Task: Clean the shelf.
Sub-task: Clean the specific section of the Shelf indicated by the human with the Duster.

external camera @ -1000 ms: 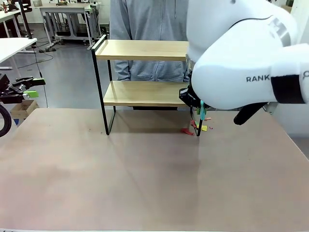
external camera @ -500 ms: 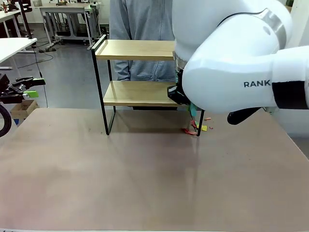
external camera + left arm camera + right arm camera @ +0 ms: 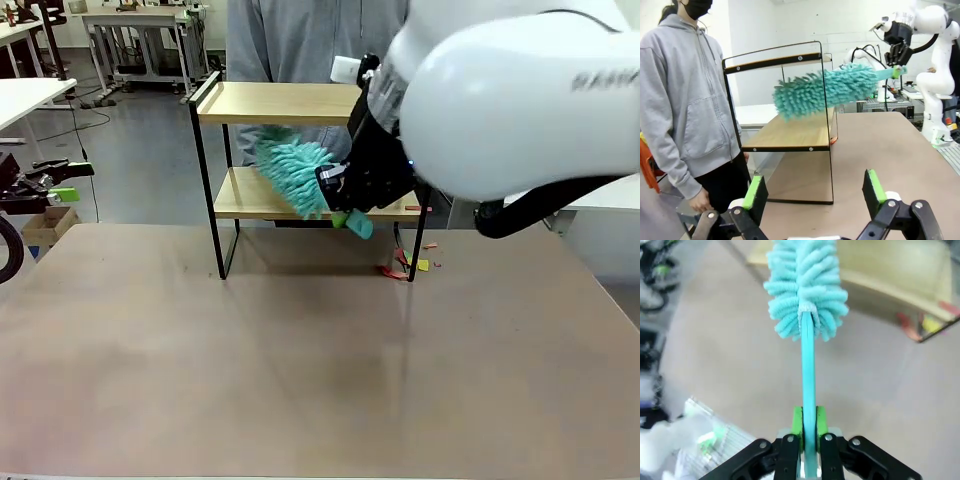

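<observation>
Currently, in the front view I see the shelf point(image 3: 300, 150) standing at the far edge of the bench point(image 3: 300, 380), toward its middle. My right end effector point(image 3: 350, 195) carries a teal duster point(image 3: 292, 172) whose head lies between the two boards, just over the lower one. Small coloured scraps point(image 3: 405, 265) lie on the bench by the shelf's right front leg.

In the left wrist view, my left end effector point(image 3: 813, 192) is spread wide and carries nothing.

In the right wrist view, the pads are pressed together, pinching the duster handle point(image 3: 807, 385).

I judge the sweeping only partly done; the scraps remain to be cleared.
</observation>
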Controlling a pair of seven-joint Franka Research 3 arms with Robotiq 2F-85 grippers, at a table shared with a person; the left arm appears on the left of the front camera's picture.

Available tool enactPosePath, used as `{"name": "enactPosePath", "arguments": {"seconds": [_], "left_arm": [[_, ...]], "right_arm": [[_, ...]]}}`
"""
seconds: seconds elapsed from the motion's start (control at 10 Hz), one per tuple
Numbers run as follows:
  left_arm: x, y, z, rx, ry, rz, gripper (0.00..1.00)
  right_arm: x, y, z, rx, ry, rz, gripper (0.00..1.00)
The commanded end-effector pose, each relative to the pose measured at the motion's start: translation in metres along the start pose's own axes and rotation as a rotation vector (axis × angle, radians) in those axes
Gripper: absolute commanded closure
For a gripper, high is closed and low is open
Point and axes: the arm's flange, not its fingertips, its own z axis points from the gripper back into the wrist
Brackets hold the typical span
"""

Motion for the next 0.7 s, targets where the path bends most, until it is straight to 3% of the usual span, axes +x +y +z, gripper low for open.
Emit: {"name": "enactPosePath", "arguments": {"seconds": [0.0, 0.2, 0.6], "left_arm": [[0.002, -0.002, 0.000, 0.001, 0.004, -0.013, 0.00], [0.002, -0.002, 0.000, 0.001, 0.004, -0.013, 0.00], [0.002, -0.002, 0.000, 0.001, 0.004, -0.013, 0.00]], "right_arm": [[-0.034, -0.029, 0.022, 0.171, 0.148, 0.088, 0.87], [-0.063, -0.047, 0.041, 0.290, 0.268, 0.140, 0.87], [-0.120, -0.108, 0.097, 0.402, 0.478, 0.161, 0.87]]}}
